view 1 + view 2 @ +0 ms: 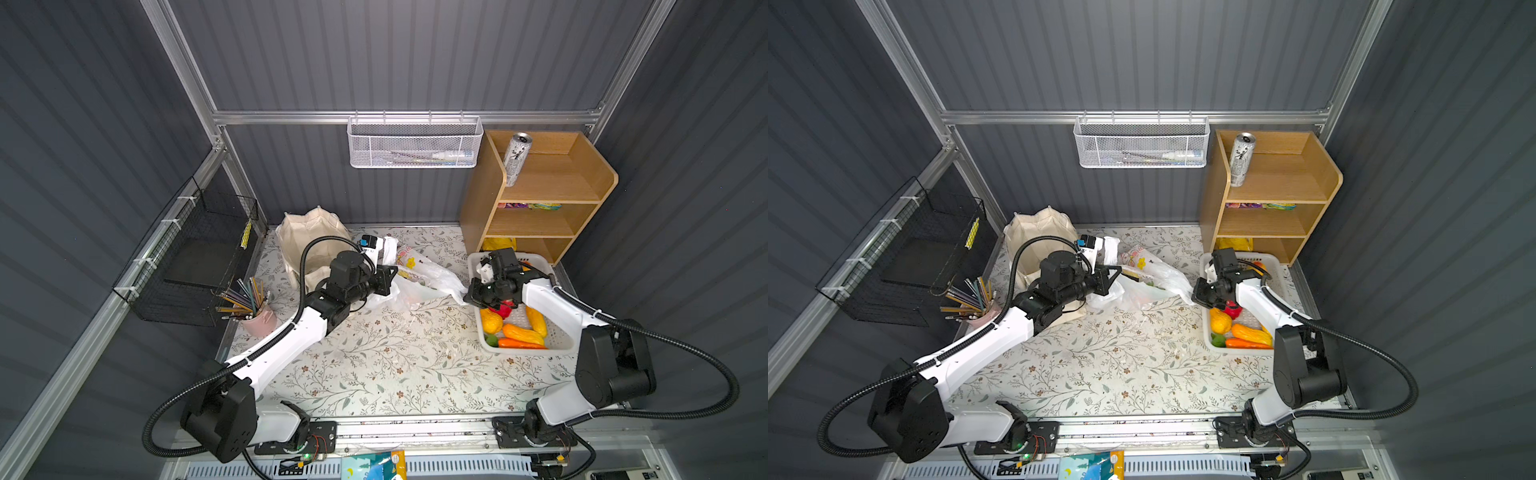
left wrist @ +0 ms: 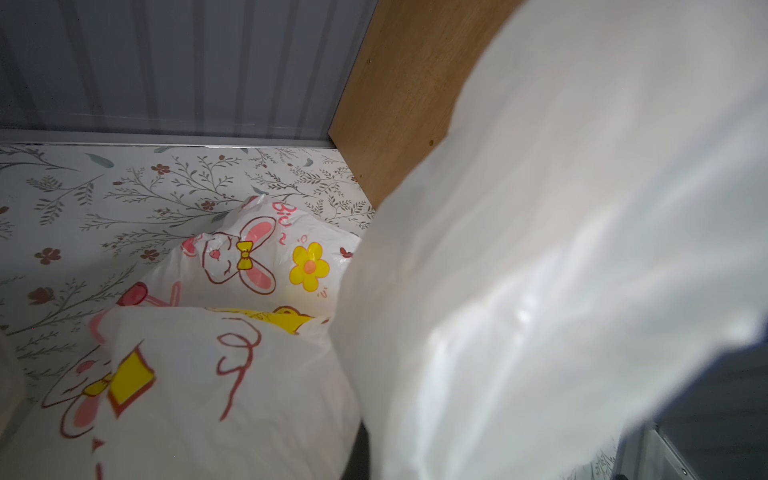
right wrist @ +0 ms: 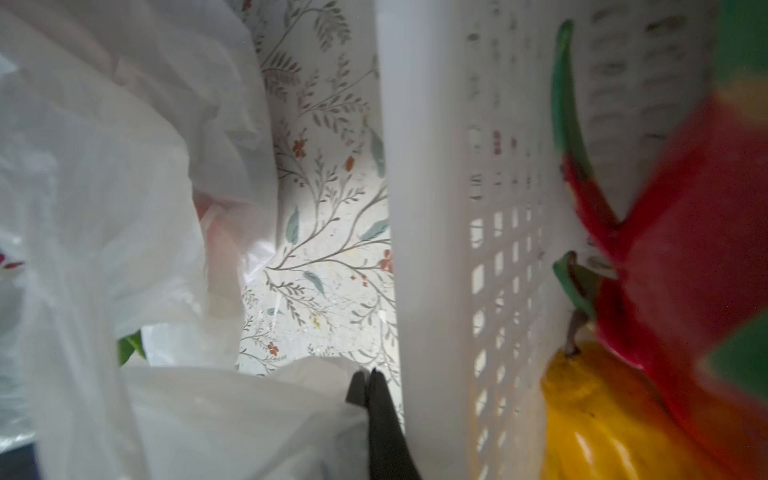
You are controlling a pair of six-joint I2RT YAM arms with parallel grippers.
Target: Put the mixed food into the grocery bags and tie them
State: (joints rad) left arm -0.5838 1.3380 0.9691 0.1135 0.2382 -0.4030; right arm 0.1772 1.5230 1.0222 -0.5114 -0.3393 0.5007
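The white plastic grocery bag (image 1: 419, 278) (image 1: 1150, 280) with bunny and flower prints (image 2: 249, 257) lies stretched between my two grippers. At the bag's left end, my left gripper (image 1: 390, 276) (image 1: 1116, 275) is shut on the film, which hides its jaws in the left wrist view. My right gripper (image 1: 468, 296) (image 3: 366, 380) is shut on the bag's right edge, beside the white basket (image 1: 478, 328) (image 3: 424, 208). The basket holds a red dragon fruit (image 3: 685, 232), a yellow fruit (image 1: 491, 320) and carrots (image 1: 521, 334). The cream tote (image 1: 307, 237) stands behind my left arm. A silver can (image 1: 516, 160) stands on the shelf top.
The wooden shelf unit (image 1: 540, 187) at the back right holds snack packets (image 1: 530, 205) and a yellow packet (image 1: 498, 244). A pink cup of pencils (image 1: 259, 322) and a black wire basket (image 1: 195, 266) are at the left. A white mesh basket (image 1: 415, 143) hangs on the back wall.
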